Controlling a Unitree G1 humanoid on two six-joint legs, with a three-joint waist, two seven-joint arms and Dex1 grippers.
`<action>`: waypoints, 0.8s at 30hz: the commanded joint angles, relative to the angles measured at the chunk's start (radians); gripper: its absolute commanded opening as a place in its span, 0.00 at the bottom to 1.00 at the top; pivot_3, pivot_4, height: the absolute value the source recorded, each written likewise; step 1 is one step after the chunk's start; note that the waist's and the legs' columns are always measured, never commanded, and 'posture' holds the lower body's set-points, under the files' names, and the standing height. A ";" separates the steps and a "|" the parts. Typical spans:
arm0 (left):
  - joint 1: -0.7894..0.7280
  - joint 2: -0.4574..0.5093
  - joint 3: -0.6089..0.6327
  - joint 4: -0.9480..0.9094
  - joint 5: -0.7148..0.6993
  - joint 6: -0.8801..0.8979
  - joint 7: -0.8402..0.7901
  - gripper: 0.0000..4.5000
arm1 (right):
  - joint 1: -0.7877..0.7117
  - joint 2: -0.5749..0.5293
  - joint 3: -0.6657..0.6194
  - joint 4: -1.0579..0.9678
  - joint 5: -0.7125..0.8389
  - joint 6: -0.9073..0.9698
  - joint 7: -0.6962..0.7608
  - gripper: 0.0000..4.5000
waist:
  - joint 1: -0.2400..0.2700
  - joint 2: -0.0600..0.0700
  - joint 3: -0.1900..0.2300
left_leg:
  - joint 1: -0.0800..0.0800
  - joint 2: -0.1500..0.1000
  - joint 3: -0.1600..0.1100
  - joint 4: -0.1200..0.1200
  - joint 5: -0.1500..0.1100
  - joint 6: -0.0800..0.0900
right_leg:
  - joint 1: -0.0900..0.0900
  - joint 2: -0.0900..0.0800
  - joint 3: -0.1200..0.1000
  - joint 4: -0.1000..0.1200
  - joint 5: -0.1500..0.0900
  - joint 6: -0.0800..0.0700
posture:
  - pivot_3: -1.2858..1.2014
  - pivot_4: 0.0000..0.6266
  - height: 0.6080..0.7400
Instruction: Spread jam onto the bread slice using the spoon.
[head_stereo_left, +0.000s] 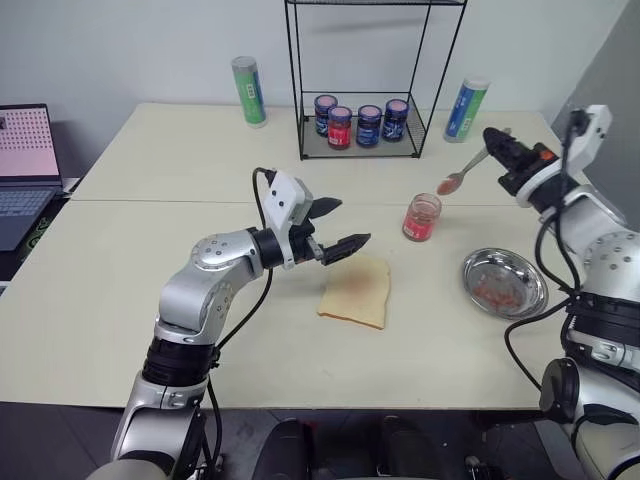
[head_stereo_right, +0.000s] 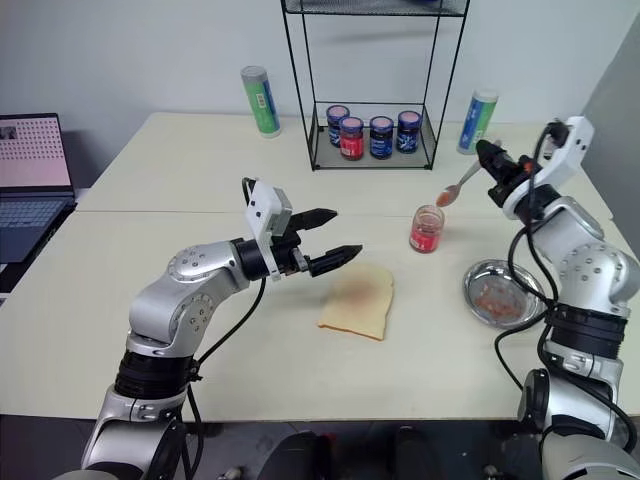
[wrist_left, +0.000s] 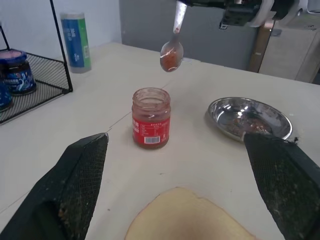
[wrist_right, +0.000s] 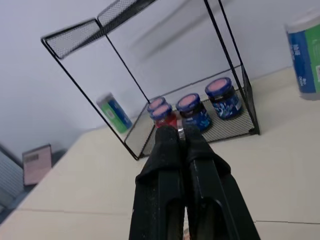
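Bread slice (head_stereo_left: 356, 291) lies flat at centre frame in the head view, rounded top toward the upper right, long axis running lower left to upper right; bare tabletop (head_stereo_left: 120, 290) all along its left and below it, down to the near table edge. Left gripper (head_stereo_left: 336, 228) hovers just above the slice's upper-left corner, pointing right, fingers spread wide and holding nothing; in the left wrist view both fingertips (wrist_left: 80, 172) flank the slice with open table between them. Jam jar (head_stereo_left: 422, 217) stands upright, lidless, right of centre, apart from the slice with a clear lane between. Round metal dish (head_stereo_left: 505, 283) sits at right, below the jar and near the right table edge, with red smears inside. Right gripper (head_stereo_left: 500, 150) is at upper right, fingers pinched shut on the spoon (head_stereo_left: 462, 174) handle. Spoon's long axis slants from upper right down to lower left, bowl lowest, loaded with red jam, hanging in the air just above and right of the jar mouth, touching nothing. Wire rack (head_stereo_left: 365, 80) at top centre holds four lidded jars (head_stereo_left: 360, 122), well clear of the arms. Green tube (head_stereo_left: 249, 91) stands at upper left of the rack, blue tube (head_stereo_left: 466, 108) at its right, close behind the right gripper. Laptop (head_stereo_left: 25, 165) sits at far left.
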 joint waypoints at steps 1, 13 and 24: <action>0.005 0.015 -0.001 -0.060 -0.005 -0.007 0.001 1.00 | -0.036 -0.016 0.046 0.015 -0.087 -0.082 0.072 0.01 | 0.000 0.000 0.000 | 0.000 0.000 0.000 0.000 0.000 0.000 | 0.000 0.000 0.000 0.000 0.000 0.000 | 0.52 0.24 1.00; 0.008 0.021 -0.003 -0.077 -0.011 0.002 0.010 1.00 | -0.047 0.027 0.204 0.067 -0.324 -0.262 0.174 0.01 | -0.002 0.000 0.000 | 0.000 0.001 0.000 0.000 0.000 0.000 | -0.001 0.000 0.000 0.001 0.000 0.000 | 0.52 0.24 1.00; -0.003 0.016 -0.011 -0.072 -0.009 0.001 0.020 1.00 | 0.002 0.045 0.377 0.108 -0.600 -0.504 0.224 0.01 | -0.003 0.000 0.000 | 0.000 0.001 0.000 0.000 0.000 0.000 | -0.001 0.000 0.000 0.002 0.000 0.000 | 0.52 0.24 1.00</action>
